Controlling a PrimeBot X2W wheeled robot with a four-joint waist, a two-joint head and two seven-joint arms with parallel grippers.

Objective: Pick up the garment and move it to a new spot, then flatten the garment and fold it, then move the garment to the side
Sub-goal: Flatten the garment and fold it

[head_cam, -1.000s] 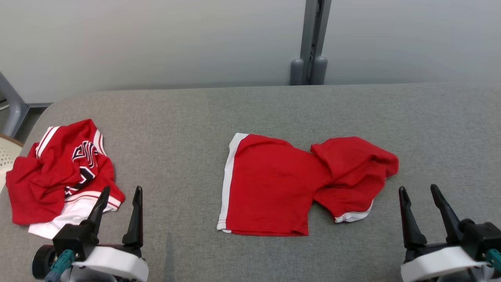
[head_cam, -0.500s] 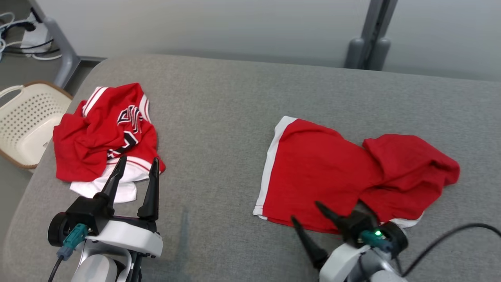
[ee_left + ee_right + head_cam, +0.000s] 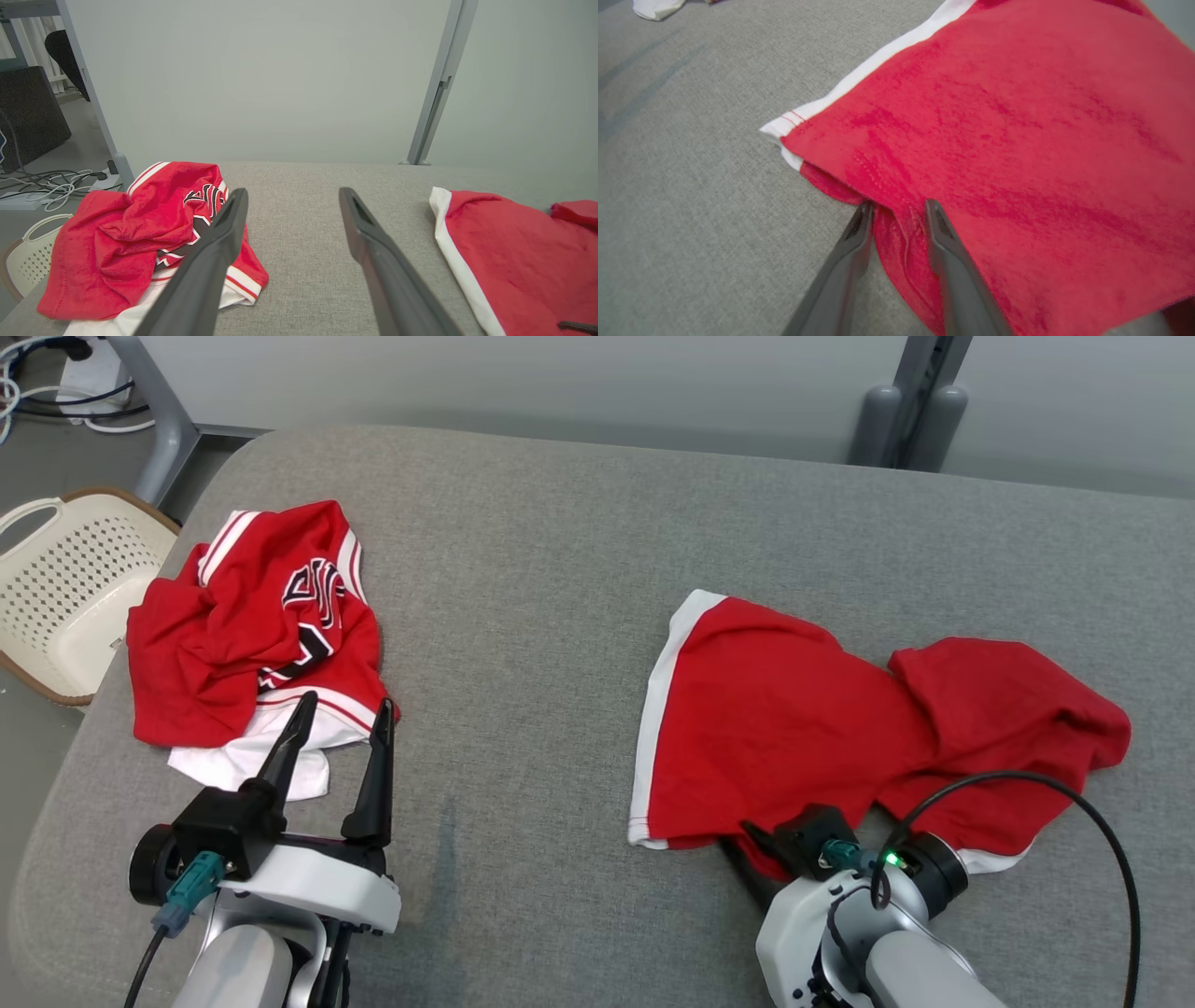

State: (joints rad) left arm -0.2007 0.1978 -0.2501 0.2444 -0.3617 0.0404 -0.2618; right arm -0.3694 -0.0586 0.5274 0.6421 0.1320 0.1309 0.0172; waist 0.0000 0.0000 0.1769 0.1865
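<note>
- Right gripper [image 3: 896, 207] pinches a fold at the near hem of the red shorts [image 3: 1017, 116].
- Left gripper [image 3: 345, 702] stands wide apart, the jersey [image 3: 233, 635] just ahead of its left finger.

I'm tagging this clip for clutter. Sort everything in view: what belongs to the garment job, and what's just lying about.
In the job:
red shorts
right gripper, pinching a fold at their near hem
grey table, the work surface

Lying about:
crumpled jersey
white basket on the floor
left gripper, open and holding nothing
</note>
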